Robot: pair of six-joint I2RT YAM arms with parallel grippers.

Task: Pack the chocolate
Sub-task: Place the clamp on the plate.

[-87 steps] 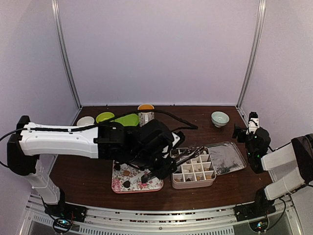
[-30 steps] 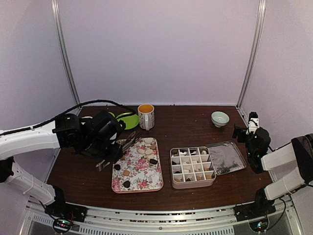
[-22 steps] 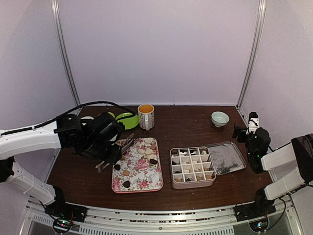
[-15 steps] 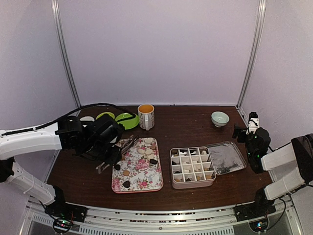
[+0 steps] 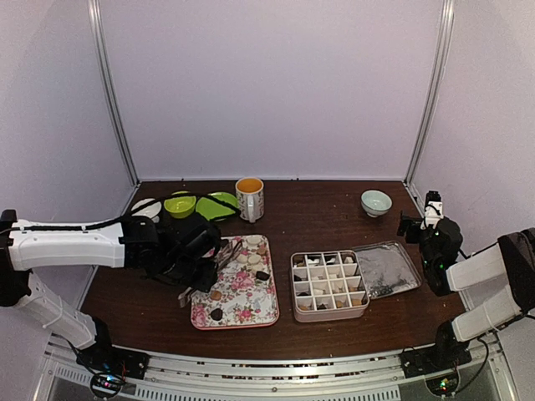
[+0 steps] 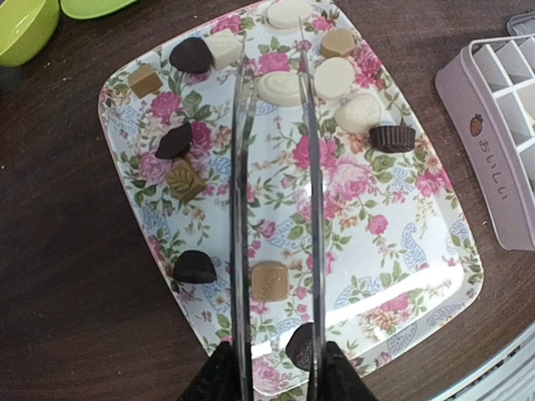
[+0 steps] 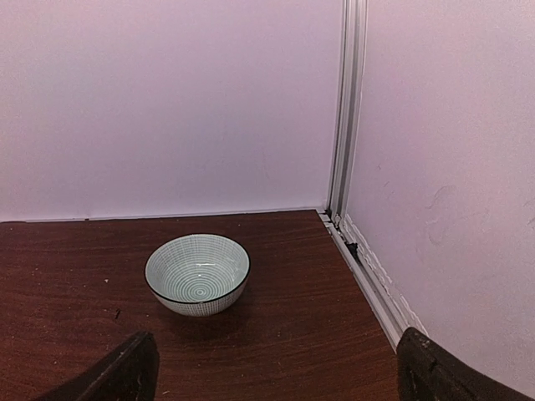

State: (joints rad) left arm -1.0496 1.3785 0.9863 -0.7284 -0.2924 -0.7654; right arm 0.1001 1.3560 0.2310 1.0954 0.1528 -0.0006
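Chocolate (image 6: 269,280): loose dark, tan and white pieces scattered on the floral tray (image 6: 393,251), thickest at its far end. One dark piece at the tray's near edge is half hidden behind the left gripper (image 6: 272,380).

Left gripper: partly closed, clamped on the metal tongs (image 6: 311,209). Only the finger stubs show at the bottom edge of the wrist view. The tong arms run out over the tray, either side of a white oval piece. Cannot tell whether the tips touch anything. From above, the arm covers the tray's left edge and most of the tongs.

Divided box (image 5: 330,314): just right of the tray. Some cells hold small pieces, too small to count. The wrist view cuts it off.

A grey lid (image 5: 386,269) lies beyond the box.

Behind the tray: mug (image 5: 249,198), green bowls (image 5: 180,204).

Right gripper (image 7: 280,380): well right of the tray, jaws spread wide, holding nothing. Only the fingertips (image 7: 125,372) show, with a patterned bowl (image 7: 197,273) ahead.
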